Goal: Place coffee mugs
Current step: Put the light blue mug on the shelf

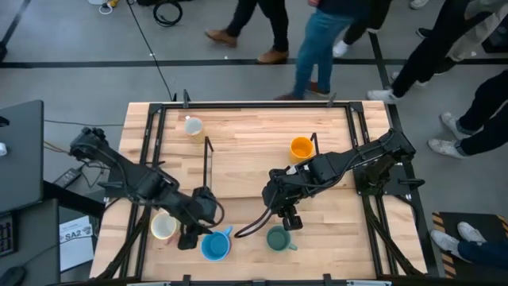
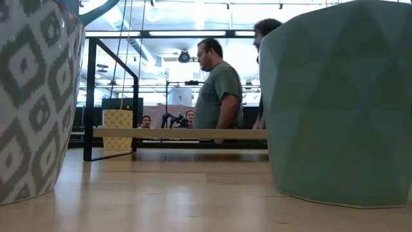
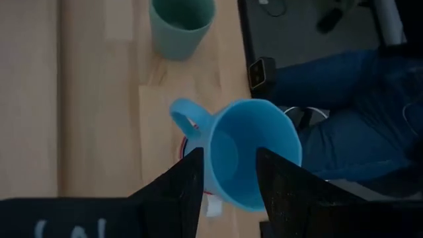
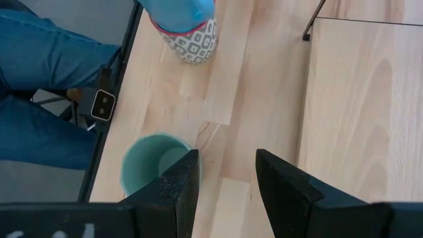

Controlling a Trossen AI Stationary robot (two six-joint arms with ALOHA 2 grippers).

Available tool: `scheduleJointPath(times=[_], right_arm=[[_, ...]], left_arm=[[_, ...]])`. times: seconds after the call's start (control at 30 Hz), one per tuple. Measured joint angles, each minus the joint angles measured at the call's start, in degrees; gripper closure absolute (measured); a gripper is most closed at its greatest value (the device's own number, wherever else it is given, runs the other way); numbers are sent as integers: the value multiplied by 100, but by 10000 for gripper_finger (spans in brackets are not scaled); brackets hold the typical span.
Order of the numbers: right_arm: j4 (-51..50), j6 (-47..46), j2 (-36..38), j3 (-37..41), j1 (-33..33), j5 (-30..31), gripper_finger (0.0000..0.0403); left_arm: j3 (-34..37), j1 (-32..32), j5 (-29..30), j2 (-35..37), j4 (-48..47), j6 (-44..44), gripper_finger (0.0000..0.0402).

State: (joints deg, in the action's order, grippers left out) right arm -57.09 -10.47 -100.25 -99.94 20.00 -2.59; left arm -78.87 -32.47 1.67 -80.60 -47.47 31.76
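Observation:
A blue mug (image 3: 254, 155) sits mouth-up in a grey-and-white patterned mug (image 4: 192, 43) near the table's near edge (image 1: 214, 246). My left gripper (image 3: 228, 165) is open over it, with one finger outside the wall by the handle (image 3: 184, 118) and one over the hollow. A green mug (image 1: 278, 238) stands on its base to the right. My right gripper (image 4: 225, 165) is open, just beyond the green mug (image 4: 149, 168) and clear of it. A cream mug (image 1: 163, 227), an orange mug (image 1: 301, 147) and a yellowish mug (image 1: 193, 125) stand apart. My left gripper stands from above astride the blue mug's wall (image 3: 210, 149) next to the handle. I cannot tell whether either finger touches it. The mug stays upright in the patterned mug.
Thin black frame rods (image 1: 208, 159) stand on the wooden table (image 1: 246, 127). In the low view the patterned mug (image 2: 32, 96) and green mug (image 2: 335, 96) loom close, and the yellowish mug (image 2: 118, 129) is far off. People (image 1: 317, 40) walk beyond the far edge.

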Motion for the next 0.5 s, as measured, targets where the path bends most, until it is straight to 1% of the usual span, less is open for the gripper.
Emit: scheduleJointPath(times=[0.3,0.5], right_arm=[[-1,3,0,0,10,-2,248],[-1,5,0,0,10,-4,248]], left_arm=[[12,-56,3,-169,-2,637,258],[44,-187,0,-344,-9,849,258]])
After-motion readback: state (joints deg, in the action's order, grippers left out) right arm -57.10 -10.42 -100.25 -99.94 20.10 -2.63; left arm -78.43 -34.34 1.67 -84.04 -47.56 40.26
